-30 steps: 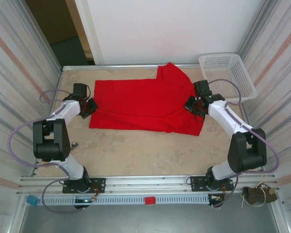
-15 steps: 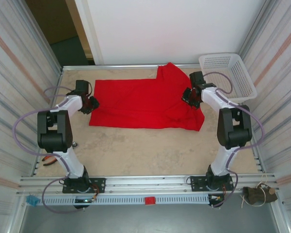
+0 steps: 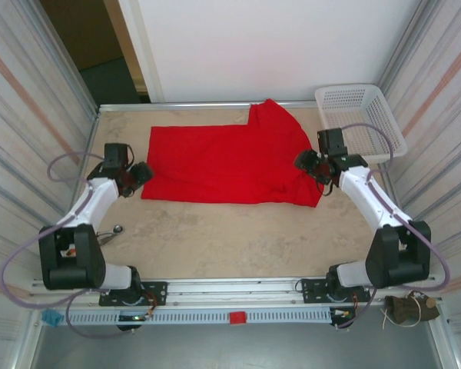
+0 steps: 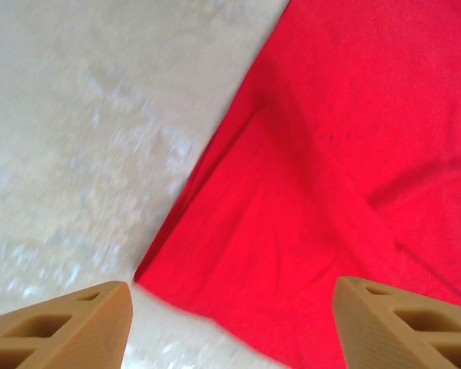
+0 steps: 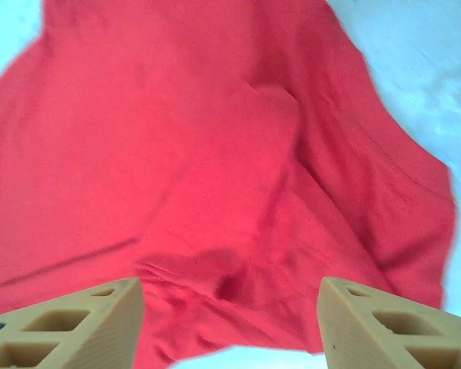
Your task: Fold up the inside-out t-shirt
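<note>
The left claw [image 3: 142, 171] is released, its two tan fingers [image 4: 77, 319] spread wide with nothing between them. The left wrist view shows it over the near corner of the red t-shirt [image 4: 330, 154]. A diagonal crease runs across the cloth there, and pale table [image 4: 84, 115] lies toward 10 o'clock. The right claw [image 3: 303, 160] is released as well, and in the right wrist view its fingers [image 5: 69, 319] stand apart above bunched, wrinkled cloth [image 5: 215, 154] near the shirt's edge. These folds are too small to read from above. The top view gives the layout that the wrist cameras miss. The t-shirt [image 3: 223, 165] lies spread flat across the far half of the table [image 3: 238, 238]. The left claw is at its 9 o'clock edge and the right claw at its 3 o'clock edge, and a sleeve pokes out toward 1 o'clock. A white mesh basket [image 3: 352, 87] sits at the table's 2 o'clock corner, apart from the shirt, with its mesh floor and walls in plain sight.
</note>
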Controlling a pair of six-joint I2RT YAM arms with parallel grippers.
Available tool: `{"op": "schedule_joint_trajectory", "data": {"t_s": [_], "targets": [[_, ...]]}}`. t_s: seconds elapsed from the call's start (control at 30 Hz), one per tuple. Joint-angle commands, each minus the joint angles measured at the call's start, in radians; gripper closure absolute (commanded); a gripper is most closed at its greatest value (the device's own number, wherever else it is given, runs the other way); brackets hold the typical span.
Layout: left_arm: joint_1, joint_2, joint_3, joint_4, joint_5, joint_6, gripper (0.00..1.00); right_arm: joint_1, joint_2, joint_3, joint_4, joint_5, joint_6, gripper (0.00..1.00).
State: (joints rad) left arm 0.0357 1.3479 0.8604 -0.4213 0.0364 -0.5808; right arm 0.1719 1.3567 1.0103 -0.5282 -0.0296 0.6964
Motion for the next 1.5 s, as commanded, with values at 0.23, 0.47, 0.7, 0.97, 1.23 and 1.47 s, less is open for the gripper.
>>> {"op": "schedule_joint_trajectory", "data": {"t_s": [0.23, 0.47, 0.7, 0.97, 1.23, 1.47], "targets": [[0.006, 0.112, -0.06, 0.054, 0.04, -0.016, 0.32, -0.043, 0.085, -0.111, 0.041, -0.011, -0.07, 0.35], [0.005, 0.22, -0.038, 0.095, 0.049, -0.007, 0.43, -0.027, 0.157, -0.129, 0.072, -0.02, -0.065, 0.39], [0.005, 0.214, -0.071, 0.121, 0.039, -0.006, 0.71, -0.002, 0.175, -0.181, 0.101, -0.01, -0.043, 0.6], [0.006, 0.137, -0.119, 0.086, 0.033, -0.041, 1.0, -0.01, 0.059, -0.24, 0.02, 0.031, -0.024, 1.0], [0.008, -0.144, -0.288, -0.006, -0.01, -0.203, 1.0, -0.05, -0.167, -0.34, -0.137, 0.077, 0.04, 1.0], [0.012, -0.314, -0.366, -0.107, -0.055, -0.278, 1.0, -0.086, -0.335, -0.422, -0.235, 0.094, 0.095, 1.0]]}}
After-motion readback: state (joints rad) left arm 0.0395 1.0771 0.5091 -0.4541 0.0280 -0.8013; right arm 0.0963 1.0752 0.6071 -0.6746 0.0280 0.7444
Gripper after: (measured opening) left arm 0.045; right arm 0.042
